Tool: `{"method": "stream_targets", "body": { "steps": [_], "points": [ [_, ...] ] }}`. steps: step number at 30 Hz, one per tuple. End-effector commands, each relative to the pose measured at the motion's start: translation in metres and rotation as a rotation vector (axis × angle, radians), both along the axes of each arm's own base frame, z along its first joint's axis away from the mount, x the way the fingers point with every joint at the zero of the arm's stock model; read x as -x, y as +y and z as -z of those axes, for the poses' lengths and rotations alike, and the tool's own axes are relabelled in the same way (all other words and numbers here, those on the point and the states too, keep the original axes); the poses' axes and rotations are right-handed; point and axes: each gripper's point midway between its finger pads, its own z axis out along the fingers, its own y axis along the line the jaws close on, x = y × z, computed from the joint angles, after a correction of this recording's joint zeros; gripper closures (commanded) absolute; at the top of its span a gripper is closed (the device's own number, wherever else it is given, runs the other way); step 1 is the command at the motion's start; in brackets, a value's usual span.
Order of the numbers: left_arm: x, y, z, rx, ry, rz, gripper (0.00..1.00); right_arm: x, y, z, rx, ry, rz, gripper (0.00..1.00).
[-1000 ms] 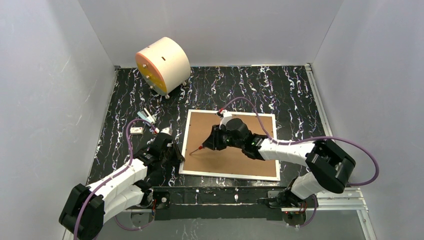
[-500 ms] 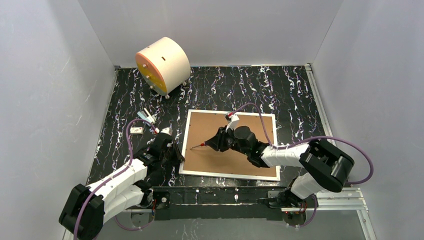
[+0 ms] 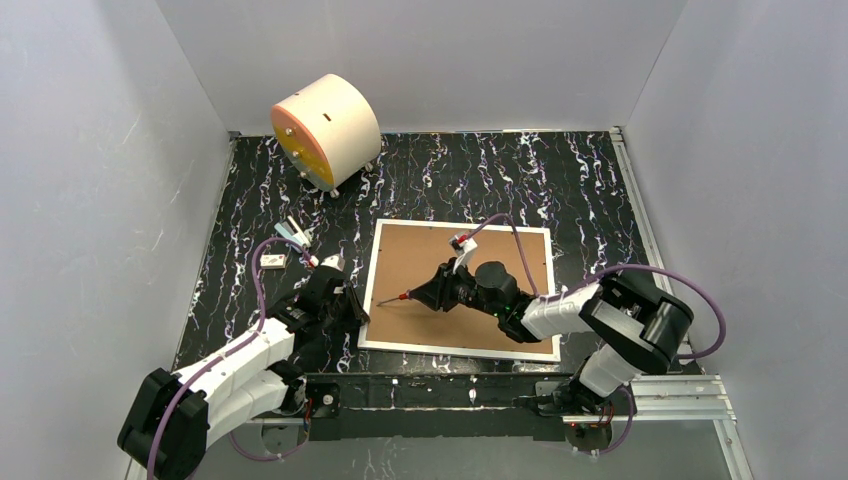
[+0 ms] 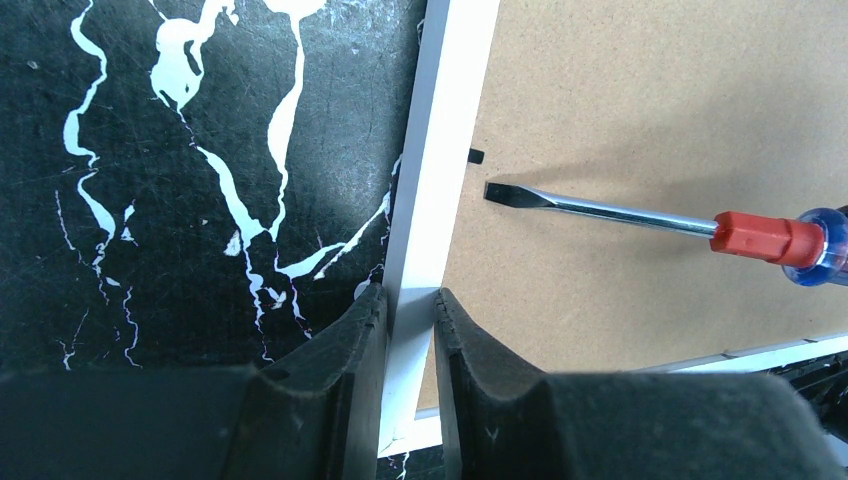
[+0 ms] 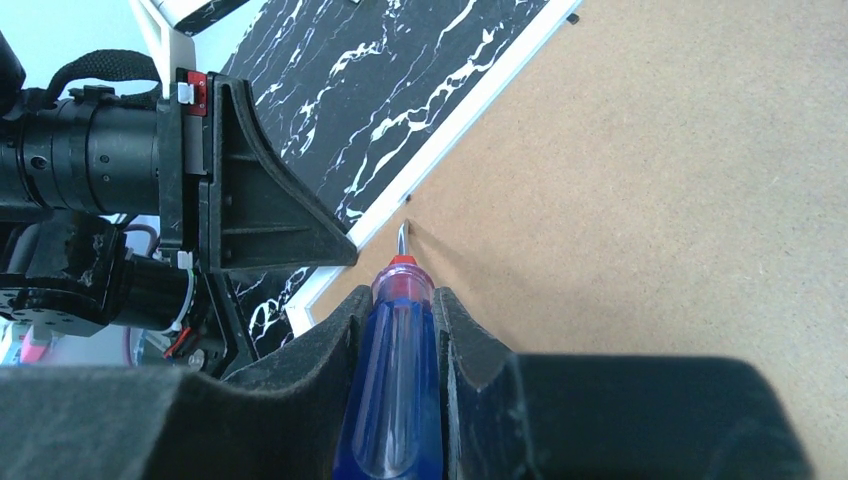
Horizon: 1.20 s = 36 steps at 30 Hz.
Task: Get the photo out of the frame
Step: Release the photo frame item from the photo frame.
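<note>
Brown backing board [image 3: 420,262] up, the frame [image 3: 460,349] lies face-down on the table [image 3: 450,170] — photo hidden beneath. Left wrist: left gripper [image 4: 410,300] clamps the frame's edge. Right wrist: right gripper [image 5: 397,297] clenches a screwdriver [image 5: 395,420] — its tip likely must slip under the black tab [image 4: 476,156] next.

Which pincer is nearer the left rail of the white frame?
Left. The left pincer is clamped on that rail of the frame, by its near corner. The right pincer is over the brown backing board, apart from the rail, holding a screwdriver that points toward it.
</note>
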Motion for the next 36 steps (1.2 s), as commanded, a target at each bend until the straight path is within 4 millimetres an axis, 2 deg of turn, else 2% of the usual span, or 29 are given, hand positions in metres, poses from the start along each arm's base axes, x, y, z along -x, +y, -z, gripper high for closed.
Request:
{"method": "stream_targets", "body": {
  "steps": [1, 12, 30, 36],
  "points": [
    [0.011, 0.007, 0.011, -0.039, 0.036, 0.011, 0.92, -0.002, 0.002, 0.0, -0.02, -0.051, -0.015, 0.99],
    [0.011, 0.008, 0.012, -0.04, 0.034, 0.01, 0.92, -0.014, 0.001, 0.005, 0.0, -0.05, 0.045, 0.99],
    [0.011, 0.007, 0.013, -0.041, 0.037, 0.016, 0.92, -0.022, 0.008, 0.012, 0.014, -0.03, 0.066, 0.99],
    [0.011, 0.008, 0.015, -0.045, 0.037, 0.02, 0.92, -0.024, 0.017, 0.012, 0.047, -0.028, 0.034, 0.99]
  ]
}}
